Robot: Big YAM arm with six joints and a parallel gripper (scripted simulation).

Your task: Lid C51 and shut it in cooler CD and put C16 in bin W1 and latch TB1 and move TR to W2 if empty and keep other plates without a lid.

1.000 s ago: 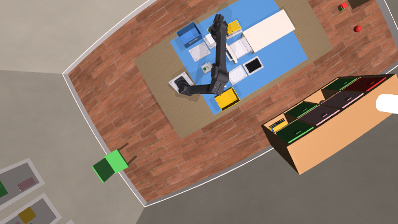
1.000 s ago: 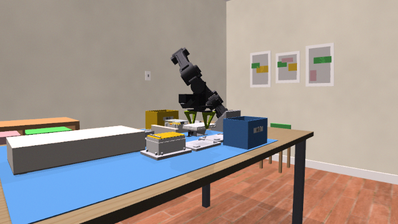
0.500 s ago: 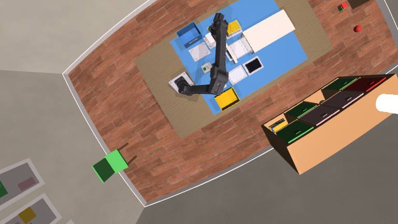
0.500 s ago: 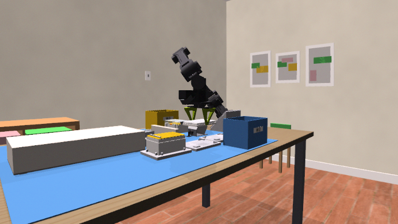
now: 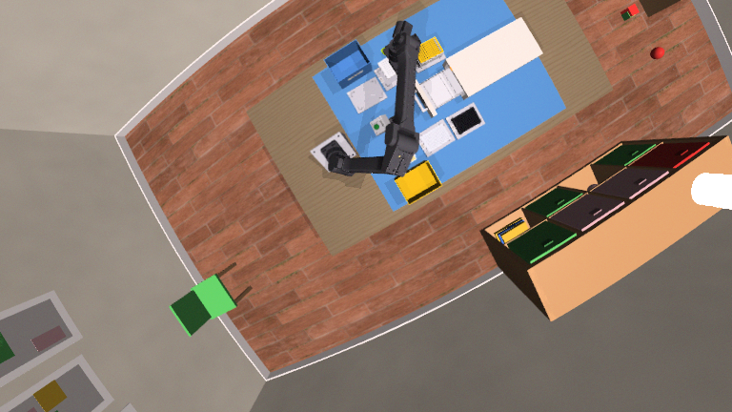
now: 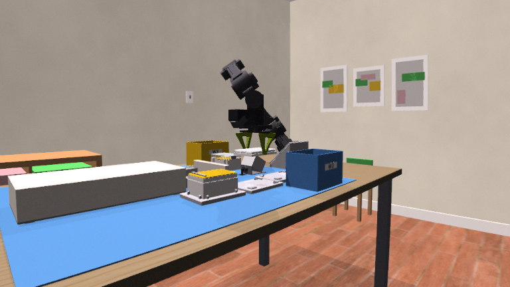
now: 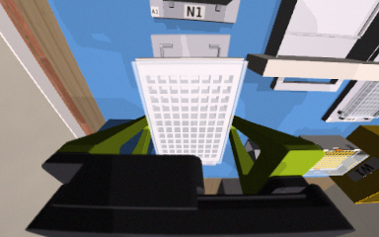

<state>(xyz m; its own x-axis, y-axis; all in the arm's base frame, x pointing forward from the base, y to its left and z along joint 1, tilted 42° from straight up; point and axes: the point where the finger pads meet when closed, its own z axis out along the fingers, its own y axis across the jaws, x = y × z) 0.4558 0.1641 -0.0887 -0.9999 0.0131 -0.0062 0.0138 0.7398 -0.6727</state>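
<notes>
My gripper (image 7: 189,118) is shut on the white gridded plate, with its clear lid on. It holds the plate level above an unlabelled grey nest (image 7: 191,45) just short of nest N1 (image 7: 194,10). In the side view the plate (image 6: 255,151) hangs between the green fingers, above the bench. The black plate (image 5: 465,120) sits in its nest. The cooler (image 5: 494,53) has its drawer (image 5: 439,89) pulled open. The tip rack (image 5: 430,51) holds yellow tips. The tip box (image 7: 341,160) shows yellow tips beside the yellow bin (image 5: 416,180).
The blue bin (image 5: 348,65) stands at the far-left side of the mat. The green DONE key (image 5: 377,126) sits near my elbow. The drawer's front panel (image 7: 316,68) lies close to the right of the held plate. The table edge runs along the left of the wrist view.
</notes>
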